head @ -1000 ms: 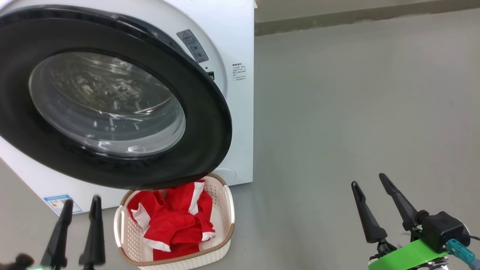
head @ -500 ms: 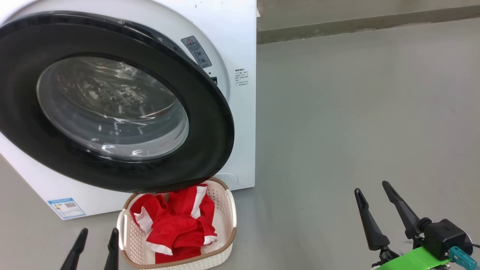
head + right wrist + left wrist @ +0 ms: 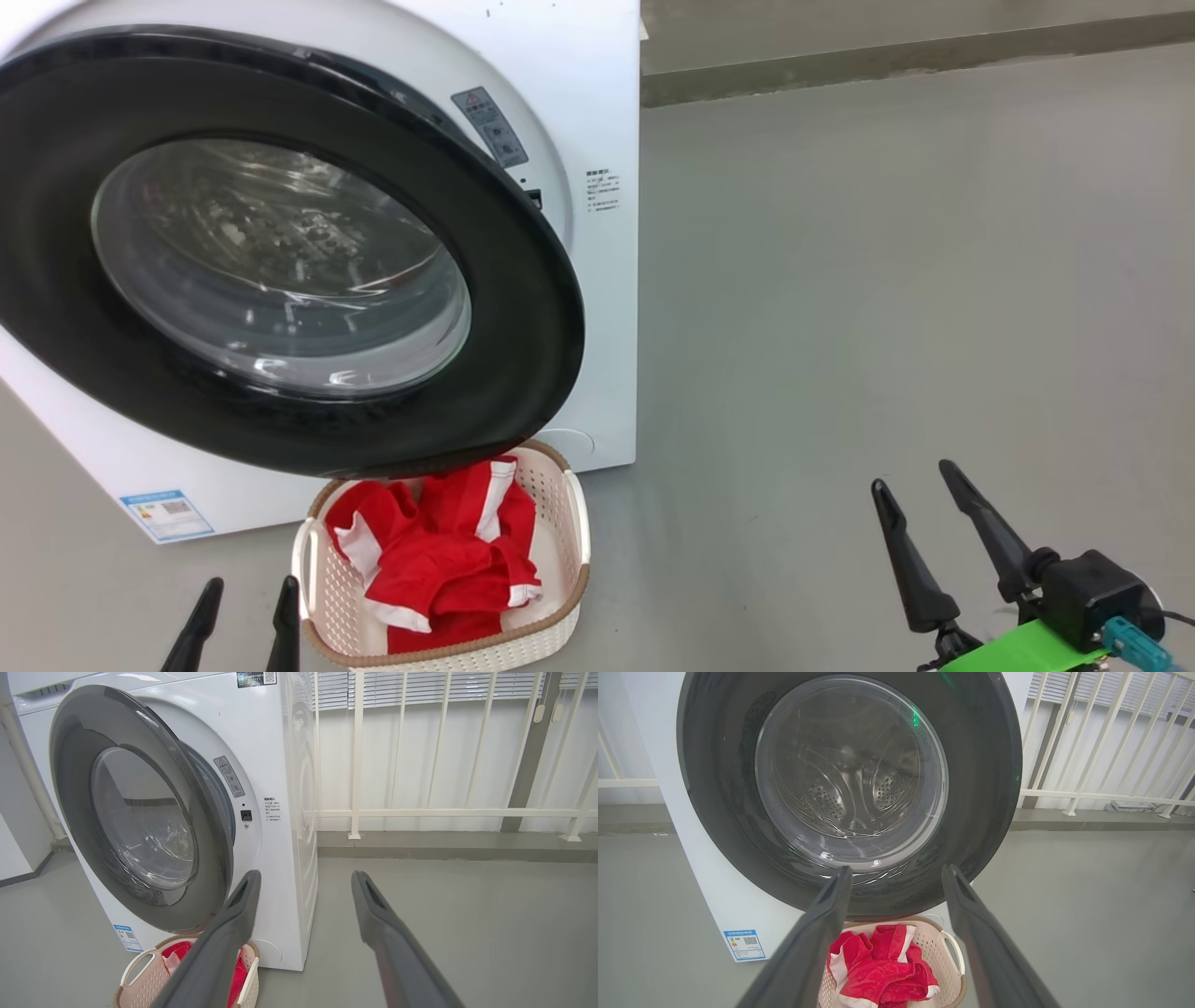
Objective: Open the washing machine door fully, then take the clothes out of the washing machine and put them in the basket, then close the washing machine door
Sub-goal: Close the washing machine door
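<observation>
The washing machine door (image 3: 527, 308) has a glossy black rim and clear glass. The clothes (image 3: 439, 565) are red cloth; the basket (image 3: 546, 644) is perforated cream plastic.

Laundry/utility corner, I can't tell whether in a home or a lab. What I go by: white front-loading washing machine (image 3: 280, 788) standing free on a smooth grey floor (image 3: 887, 280), blue label (image 3: 166, 513) low on its front, QR sticker (image 3: 256, 677) near its top. Cream basket (image 3: 571, 523) with red clothes (image 3: 439, 560) in it sits on the floor just in front of the machine. My right wrist view adds a white railing (image 3: 357, 765) of vertical bars standing on a low grey kerb (image 3: 444, 845), slatted blinds (image 3: 420, 690) high up behind the bars, and a grey column (image 3: 528, 765) off to the right. Reads like an enclosed balcony or service area
</observation>
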Controlling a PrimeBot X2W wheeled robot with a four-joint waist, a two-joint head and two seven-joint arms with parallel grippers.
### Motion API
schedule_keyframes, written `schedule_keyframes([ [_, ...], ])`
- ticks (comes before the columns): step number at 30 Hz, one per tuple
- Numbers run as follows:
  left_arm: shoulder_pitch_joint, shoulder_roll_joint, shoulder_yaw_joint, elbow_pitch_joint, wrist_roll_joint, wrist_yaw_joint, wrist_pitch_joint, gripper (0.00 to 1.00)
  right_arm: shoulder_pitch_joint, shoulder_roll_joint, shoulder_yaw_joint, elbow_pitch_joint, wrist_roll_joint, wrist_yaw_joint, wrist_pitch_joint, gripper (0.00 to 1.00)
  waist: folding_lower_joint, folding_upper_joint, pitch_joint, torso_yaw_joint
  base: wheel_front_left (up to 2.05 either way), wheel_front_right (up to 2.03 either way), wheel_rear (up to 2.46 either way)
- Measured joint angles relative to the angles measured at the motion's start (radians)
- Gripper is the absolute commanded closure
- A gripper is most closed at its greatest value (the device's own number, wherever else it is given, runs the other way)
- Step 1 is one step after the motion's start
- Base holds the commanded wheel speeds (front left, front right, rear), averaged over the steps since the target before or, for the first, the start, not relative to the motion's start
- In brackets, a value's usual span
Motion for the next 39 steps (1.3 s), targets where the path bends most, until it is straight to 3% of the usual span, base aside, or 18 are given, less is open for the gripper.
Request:
schedule_keyframes([
  [6, 0.0, -0.003, -0.007, 0.003, 0.002, 0.0, 0.0, 0.0, -0.001, -0.004, 0.018, 0.024, -0.004, 0.0, 0.0, 0.0, 0.0, 0.0, 0.004, 0.016, 0.0, 0.0, 0.0],
  [7, 0.0, -0.003, -0.01, 0.003, 0.002, 0.0, 0.0, 0.0, -0.003, -0.001, 0.014, 0.029, -0.001, 0.0, 0.0, 0.15, 0.0, 0.0, 0.005, 0.019, 0.0, 0.0, 0.0],
  [8, 0.0, -0.003, -0.012, 0.003, 0.004, 0.0, 0.0, 0.0, -0.005, 0.002, 0.012, 0.035, 0.004, 0.0, 0.0, 0.47, 0.0, 0.0, 0.007, 0.023, 0.0, 0.0, 0.0],
  [10, 0.0, -0.004, -0.014, 0.003, 0.008, 0.0, 0.0, 0.0, -0.015, 0.002, 0.007, 0.046, 0.005, 0.0, 0.0, 0.64, 0.0, 0.0, 0.01, 0.031, 0.0, 0.0, 0.0],
  [11, 0.0, -0.006, -0.011, 0.003, 0.008, 0.0, 0.0, 0.0, -0.025, 0.002, 0.008, 0.054, 0.011, 0.0, 0.0, 0.85, 0.0, 0.0, 0.012, 0.035, 0.0, 0.0, 0.0],
  [12, 0.0, -0.011, -0.004, 0.004, 0.008, 0.0, 0.0, 0.0, -0.037, 0.002, 0.012, 0.066, 0.019, 0.0, 0.0, 1.0, 0.0, 0.0, 0.015, 0.039, 0.0, 0.0, 0.0],
  [15, -0.002, -0.021, 0.006, 0.004, 0.007, 0.0, 0.0, 0.0, -0.087, 0.007, 0.022, 0.108, 0.071, 0.0, 0.0, 1.0, 0.0, 0.0, 0.023, 0.052, 0.0, 0.0, 0.0],
  [24, -0.012, -0.016, -0.003, 0.006, -0.003, 0.0, 0.0, 0.0, -0.307, 0.003, 0.115, 0.283, 0.079, 0.0, 0.0, 1.0, 0.0, 0.0, 0.054, 0.096, 0.0, 0.0, 0.0],
  [39, -0.136, -0.017, -0.065, 0.007, -0.038, 0.0, 0.0, 0.0, -0.732, 0.0, 0.463, 0.559, 0.194, 0.0, 0.0, 1.0, 0.0, 0.0, 0.165, 0.18, 0.0, 0.0, 0.0],
])
